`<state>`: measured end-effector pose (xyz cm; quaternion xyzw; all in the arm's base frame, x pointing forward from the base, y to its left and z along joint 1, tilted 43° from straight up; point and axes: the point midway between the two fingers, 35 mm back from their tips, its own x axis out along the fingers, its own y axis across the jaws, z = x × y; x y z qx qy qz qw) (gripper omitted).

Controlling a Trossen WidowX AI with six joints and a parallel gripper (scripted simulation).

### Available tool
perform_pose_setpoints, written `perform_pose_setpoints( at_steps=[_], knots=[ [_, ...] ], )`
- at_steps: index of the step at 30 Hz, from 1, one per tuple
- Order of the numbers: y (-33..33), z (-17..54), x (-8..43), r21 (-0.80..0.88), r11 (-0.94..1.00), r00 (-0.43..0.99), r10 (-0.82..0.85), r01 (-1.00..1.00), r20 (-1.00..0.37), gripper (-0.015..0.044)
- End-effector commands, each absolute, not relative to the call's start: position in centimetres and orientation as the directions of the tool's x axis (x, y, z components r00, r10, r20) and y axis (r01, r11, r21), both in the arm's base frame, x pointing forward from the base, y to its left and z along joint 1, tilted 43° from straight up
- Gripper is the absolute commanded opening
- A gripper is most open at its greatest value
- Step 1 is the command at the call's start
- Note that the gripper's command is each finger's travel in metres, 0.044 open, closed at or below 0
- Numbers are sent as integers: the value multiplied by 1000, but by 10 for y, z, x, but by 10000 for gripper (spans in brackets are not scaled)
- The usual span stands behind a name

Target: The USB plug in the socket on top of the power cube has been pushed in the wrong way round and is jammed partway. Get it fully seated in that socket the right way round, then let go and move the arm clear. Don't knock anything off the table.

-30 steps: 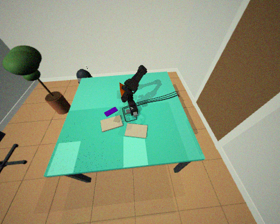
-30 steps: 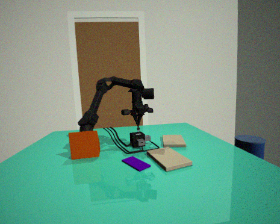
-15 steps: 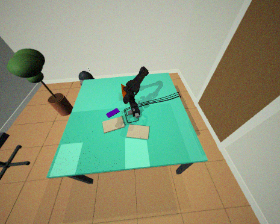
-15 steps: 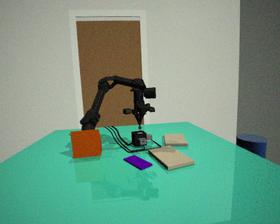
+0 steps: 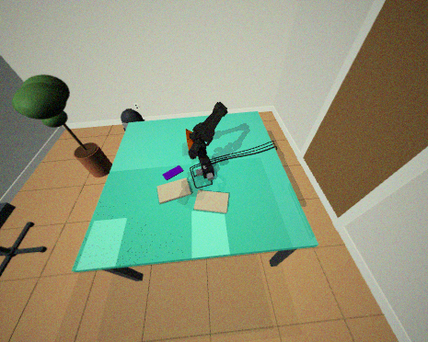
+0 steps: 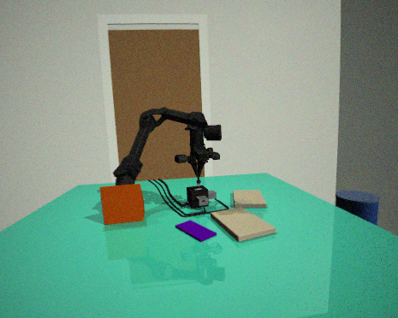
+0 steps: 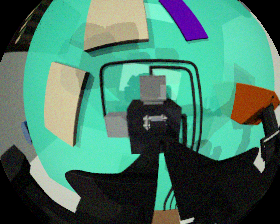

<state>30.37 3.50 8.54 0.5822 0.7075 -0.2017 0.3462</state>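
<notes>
The black power cube stands on the teal table, with grey blocks on two of its sides and a pale mark on its top. My gripper points straight down over the cube's top, its fingers closed on the small USB plug. The plug shows as a short grey and dark piece between the fingertips and the cube's top. Its lower end is at the top face; I cannot tell how deep it sits or which way round it is. In the top view the arm largely hides the cube.
Black cables loop around the cube. Two beige slabs lie nearby, with a purple slab. An orange block stands near the arm's base.
</notes>
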Motion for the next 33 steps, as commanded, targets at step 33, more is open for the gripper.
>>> perform_pose_setpoints(
  at_steps=[33],
  knots=[
    [40,84,302,118,239,-90,708,964,-700,0]
  ],
)
